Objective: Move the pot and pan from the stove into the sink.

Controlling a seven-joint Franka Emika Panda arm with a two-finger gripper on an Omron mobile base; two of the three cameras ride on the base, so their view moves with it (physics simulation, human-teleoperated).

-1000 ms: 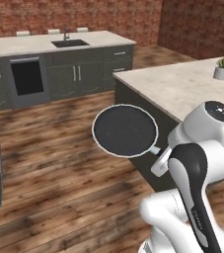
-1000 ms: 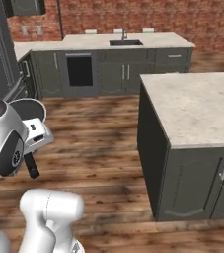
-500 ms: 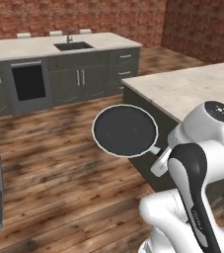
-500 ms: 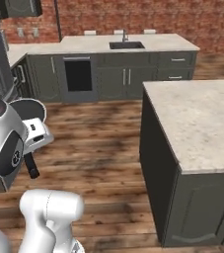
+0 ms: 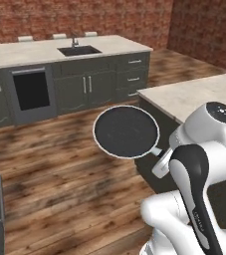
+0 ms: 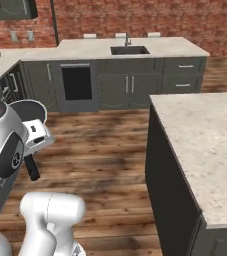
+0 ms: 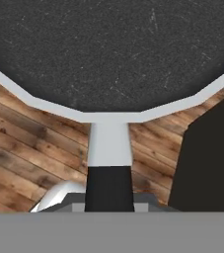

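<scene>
The pan, black inside with a thin pale rim, hangs level in the air over the wood floor, in front of the arm. My gripper is shut on the pan's stick handle, and the hand view looks along that handle into the pan. From the right base view, a part of the pan shows behind the arm. The sink is a dark basin with a small faucet, set in the pale countertop across the room. The pot and the stove are out of view.
A dark island with a speckled stone top stands close on the right of the arm. Grey cabinets and a black-fronted appliance line the wall under the sink counter. Open wood floor lies between me and that counter.
The whole picture has shifted as the base moves: the sink counter is nearer and the island has slid right. The pan keeps its place in the shut gripper.
</scene>
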